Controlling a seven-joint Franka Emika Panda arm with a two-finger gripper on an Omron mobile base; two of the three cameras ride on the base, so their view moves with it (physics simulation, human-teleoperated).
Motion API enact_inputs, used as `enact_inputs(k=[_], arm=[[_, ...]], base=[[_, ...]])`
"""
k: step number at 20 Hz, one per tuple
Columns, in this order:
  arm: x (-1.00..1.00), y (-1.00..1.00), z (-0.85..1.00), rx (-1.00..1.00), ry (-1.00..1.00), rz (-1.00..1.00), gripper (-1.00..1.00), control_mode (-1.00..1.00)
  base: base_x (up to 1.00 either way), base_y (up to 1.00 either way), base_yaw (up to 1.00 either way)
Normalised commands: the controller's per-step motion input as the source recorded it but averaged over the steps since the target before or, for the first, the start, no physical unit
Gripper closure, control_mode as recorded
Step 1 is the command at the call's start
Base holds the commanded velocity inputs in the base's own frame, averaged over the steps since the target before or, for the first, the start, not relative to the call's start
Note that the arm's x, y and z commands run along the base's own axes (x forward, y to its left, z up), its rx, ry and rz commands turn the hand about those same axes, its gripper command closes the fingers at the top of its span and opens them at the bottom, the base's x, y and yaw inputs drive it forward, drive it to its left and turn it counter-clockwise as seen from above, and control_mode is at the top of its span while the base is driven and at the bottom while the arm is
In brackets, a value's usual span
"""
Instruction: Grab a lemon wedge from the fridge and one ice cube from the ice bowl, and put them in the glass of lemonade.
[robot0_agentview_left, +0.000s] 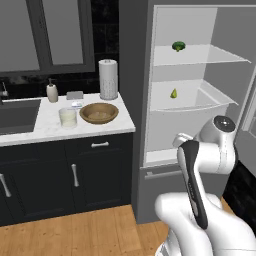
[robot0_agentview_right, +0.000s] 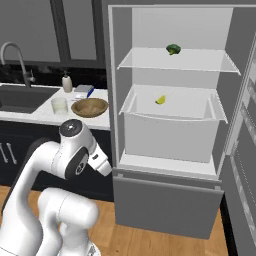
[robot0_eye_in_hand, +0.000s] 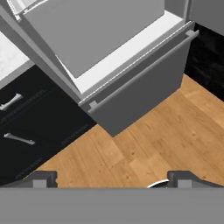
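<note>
Left base view: fridge open, nothing fetched yet.

The lemon wedge (robot0_agentview_left: 174, 93) sits untouched on the middle shelf of the fridge (robot0_agentview_left: 200, 30), below the broccoli floret (robot0_agentview_left: 178, 46) on the top shelf. Left on the counter (robot0_agentview_left: 30, 131), the glass of lemonade (robot0_agentview_left: 68, 117) stands just beside the ice bowl (robot0_agentview_left: 99, 113). The gripper (robot0_eye_in_hand: 112, 178), fingers spread and empty, hangs low over the wooden floor (robot0_eye_in_hand: 144, 153) before the freezer drawer (robot0_eye_in_hand: 144, 87). By my judgement both pickups and both drops remain.
</note>
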Motion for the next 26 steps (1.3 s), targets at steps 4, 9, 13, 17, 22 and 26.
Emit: enact_inputs(k=[4,9,13,17,22,26], arm=[[0.0,0.13,-0.34,0.0,-0.08,0.0,-1.0,-1.0],[0.0,0.05,-0.07,0.0,0.0,0.0,-1.0,1.0],[0.0,0.0,0.0,0.0,0.0,0.0,-1.0,1.0],[0.0,0.0,0.0,0.0,0.0,0.0,-1.0,1.0],[0.0,0.0,0.0,0.0,0.0,0.0,-1.0,1.0],[0.0,0.0,0.0,0.0,0.0,0.0,-1.0,1.0]], base=[[0.0,0.0,0.0],[0.0,0.06,0.0],[-0.01,-0.23,0.0],[0.0,-0.74,0.0],[0.0,-0.81,0.0],[0.09,-0.2,0.11]])
